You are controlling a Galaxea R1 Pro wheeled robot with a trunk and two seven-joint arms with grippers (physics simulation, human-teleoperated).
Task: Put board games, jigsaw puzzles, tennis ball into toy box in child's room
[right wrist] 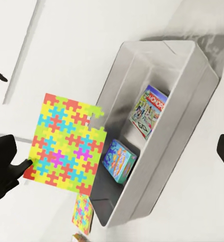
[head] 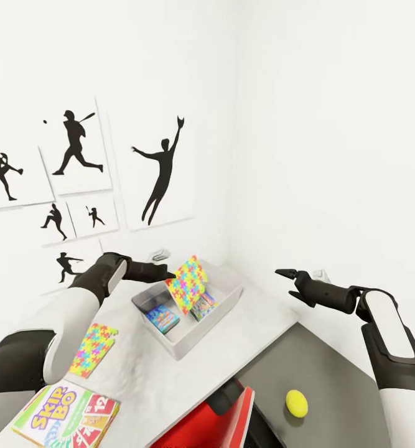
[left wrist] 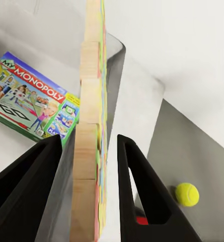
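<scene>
My left gripper (head: 168,272) is shut on the corner of a colourful jigsaw puzzle (head: 188,284), holding it upright over the grey toy box (head: 229,309) on the table. In the left wrist view the puzzle (left wrist: 89,101) stands edge-on between the two fingers (left wrist: 142,196). Two board games lie in the box: a Monopoly game (right wrist: 149,111) and a smaller blue one (right wrist: 119,159). A second puzzle (head: 92,350) and a Skip-Bo game (head: 67,415) lie on the table to the left. The tennis ball (head: 296,403) rests on the grey surface below the table. My right gripper (head: 288,283) hangs open to the right of the box.
The white table (head: 257,323) stands in a corner, with walls close behind and to the right. Baseball silhouette pictures (head: 160,174) hang on the left wall. A red and black object (head: 213,423) sits under the table's front edge.
</scene>
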